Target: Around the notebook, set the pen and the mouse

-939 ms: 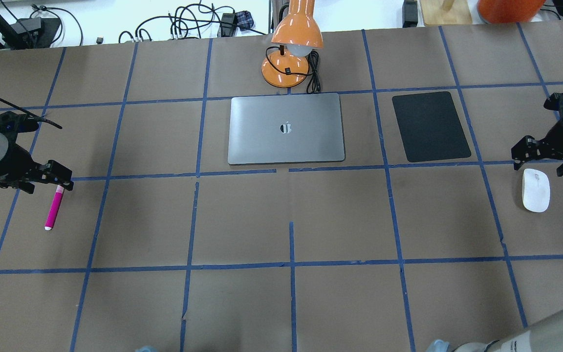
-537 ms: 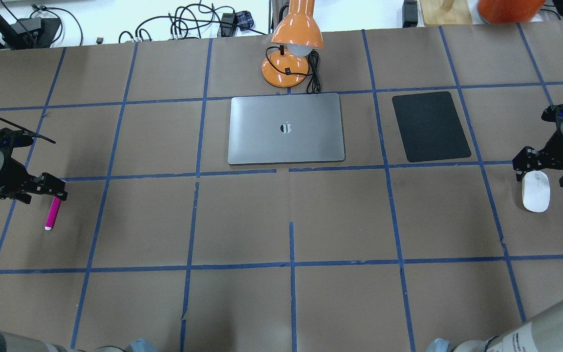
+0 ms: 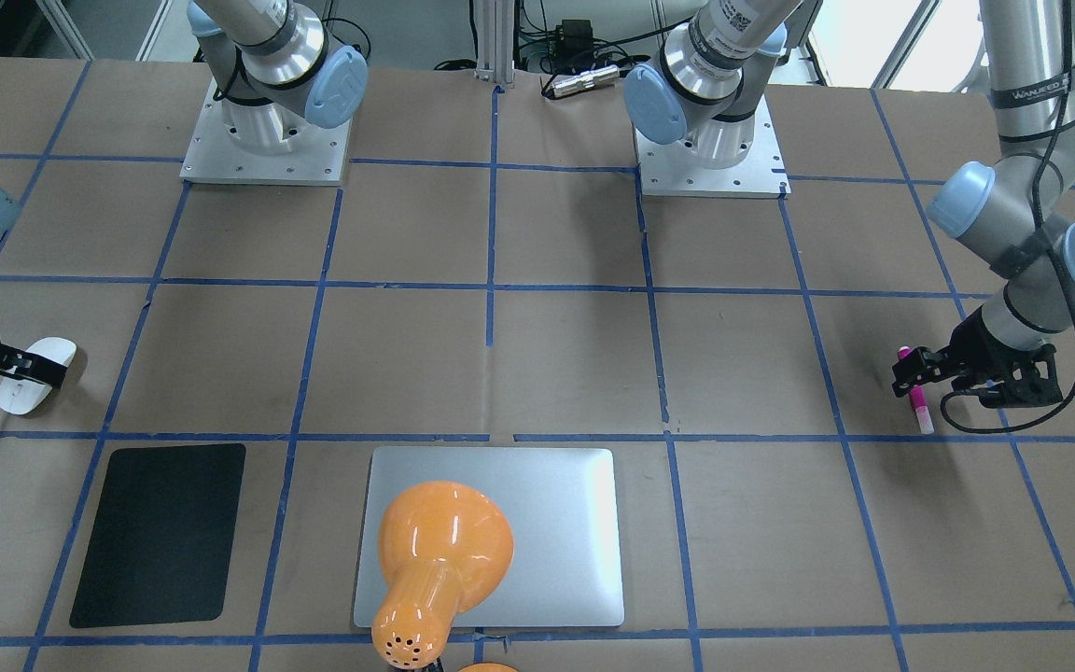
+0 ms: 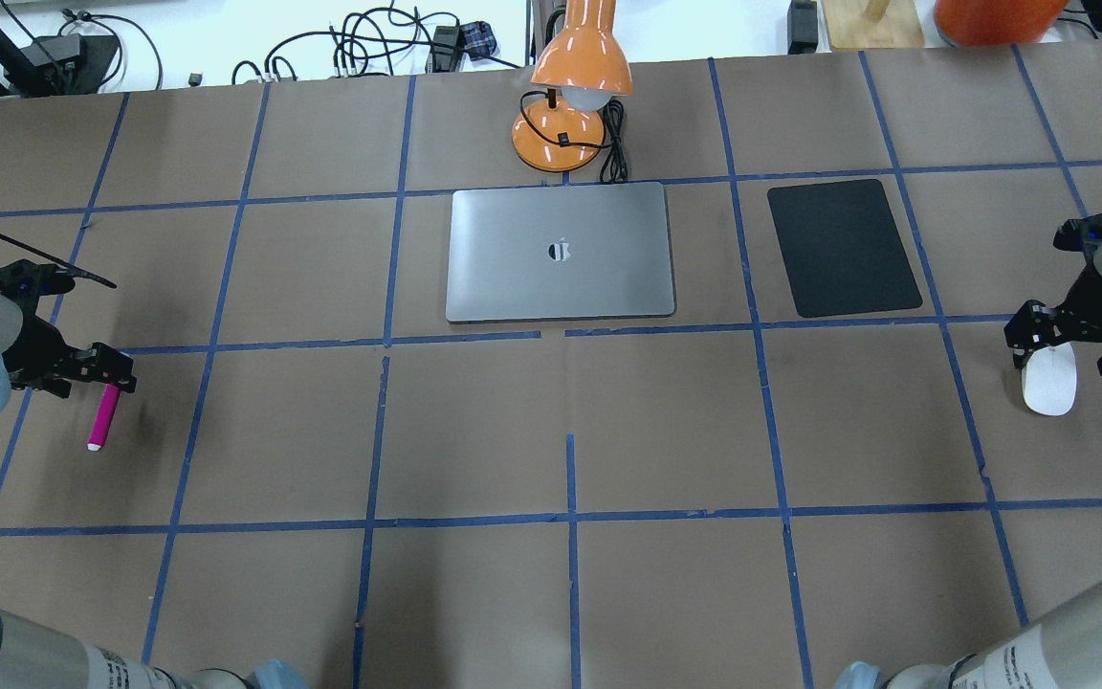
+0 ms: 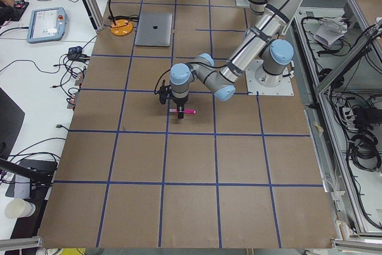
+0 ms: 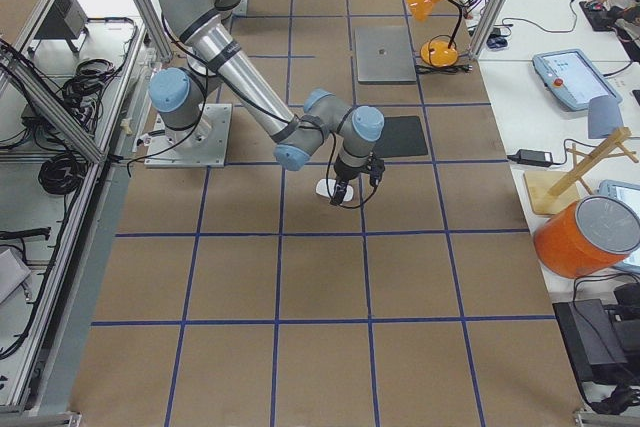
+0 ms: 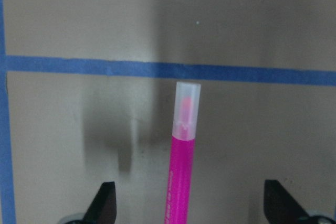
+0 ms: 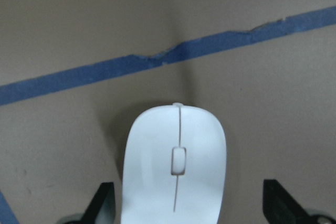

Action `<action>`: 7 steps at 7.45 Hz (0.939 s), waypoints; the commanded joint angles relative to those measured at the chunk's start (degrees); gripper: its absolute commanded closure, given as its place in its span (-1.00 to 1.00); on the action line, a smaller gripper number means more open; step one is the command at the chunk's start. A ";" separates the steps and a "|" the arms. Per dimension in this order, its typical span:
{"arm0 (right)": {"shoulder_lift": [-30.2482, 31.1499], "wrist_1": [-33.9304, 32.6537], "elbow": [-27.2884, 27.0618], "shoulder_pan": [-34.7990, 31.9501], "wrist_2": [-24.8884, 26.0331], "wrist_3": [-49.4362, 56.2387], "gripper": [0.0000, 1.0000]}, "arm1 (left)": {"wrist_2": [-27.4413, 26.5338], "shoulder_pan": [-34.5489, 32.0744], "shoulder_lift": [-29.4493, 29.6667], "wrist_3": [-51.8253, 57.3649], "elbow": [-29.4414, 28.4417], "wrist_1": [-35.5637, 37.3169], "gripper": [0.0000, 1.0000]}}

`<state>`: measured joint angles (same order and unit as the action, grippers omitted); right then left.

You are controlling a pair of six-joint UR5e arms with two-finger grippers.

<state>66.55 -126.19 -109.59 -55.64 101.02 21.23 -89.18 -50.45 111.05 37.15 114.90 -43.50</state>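
Cut off by the wrist views' bottom edge, the lower barrel of the pen (image 7: 181, 182) and the rear of the mouse (image 8: 175, 177); covered from overhead by the left gripper (image 4: 111, 371) and right gripper (image 4: 1063, 343), their far ends; masked by the lamp (image 3: 444, 541) in the front view, part of the notebook (image 3: 565, 523).

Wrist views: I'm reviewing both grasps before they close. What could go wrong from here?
The open left hand straddles the slim magenta-pink pen nearer its capped end, not mid-length; gripped there, it may tilt or roll. The smooth white oval mouse sits nearer one finger of the open right hand, so its rounded shell might slip out.
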 commanded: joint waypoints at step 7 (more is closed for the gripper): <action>3.22 4.29 1.04 -0.17 -0.82 0.21 0.63 | -0.55 -0.17 0.31 0.12 0.06 -1.23 1.00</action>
<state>68.02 -122.69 -109.24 -55.67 100.40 21.46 -89.61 -50.62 111.49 37.33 115.01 -43.95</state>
